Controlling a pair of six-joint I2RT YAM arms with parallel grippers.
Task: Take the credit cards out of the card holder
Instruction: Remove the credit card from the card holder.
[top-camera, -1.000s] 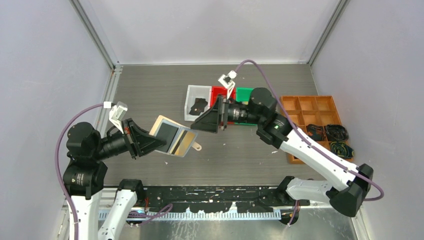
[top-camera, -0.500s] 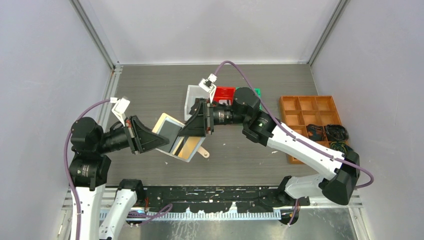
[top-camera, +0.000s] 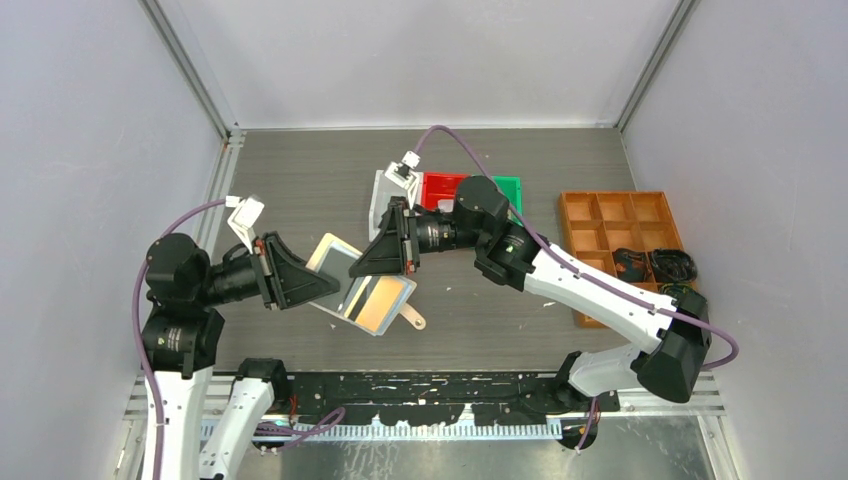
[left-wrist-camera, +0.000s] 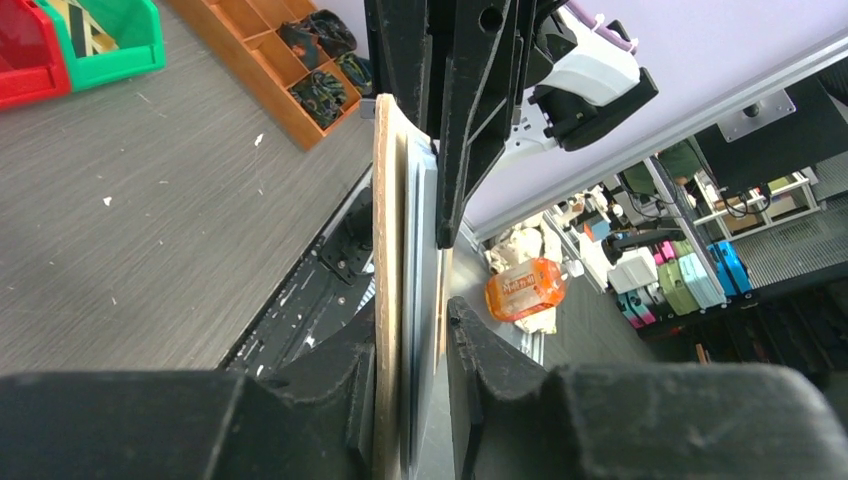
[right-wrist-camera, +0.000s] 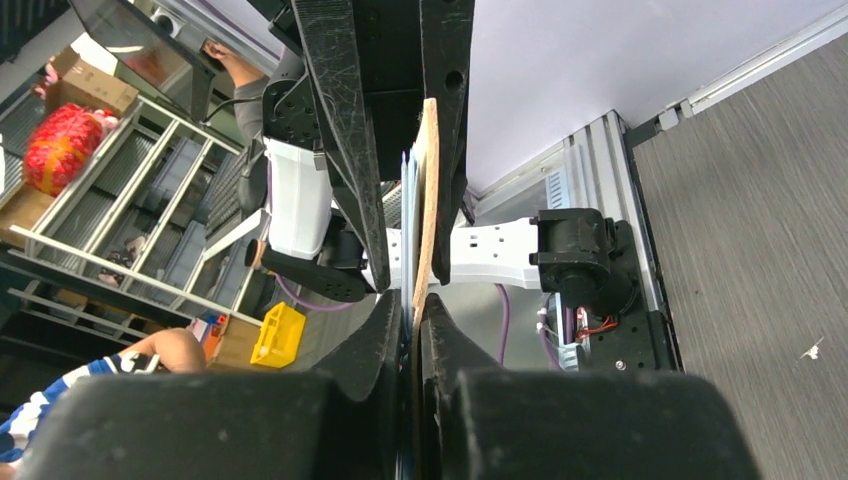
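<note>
Two black two-finger grippers meet over the dark grey wood-grain table (top-camera: 300, 180), both at the small beige-tan folding card holder (top-camera: 345, 305). It hangs open in the air between them, inner face up.

The left gripper (top-camera: 330, 290) brackets its left edge; whether it presses or merely flanks I cannot tell. The right gripper (top-camera: 358, 270) is pinched tight on the far edge.

The holder's long axis runs far-left to near-right, with the snap tab (top-camera: 415, 322) pointing near-right. A gold-orange plastic card (top-camera: 380, 300) shows under a shiny sleeve.

The cards look light, stiff and slick. They are probably best nipped by an exposed edge and drawn straight out along the sleeve.
</note>
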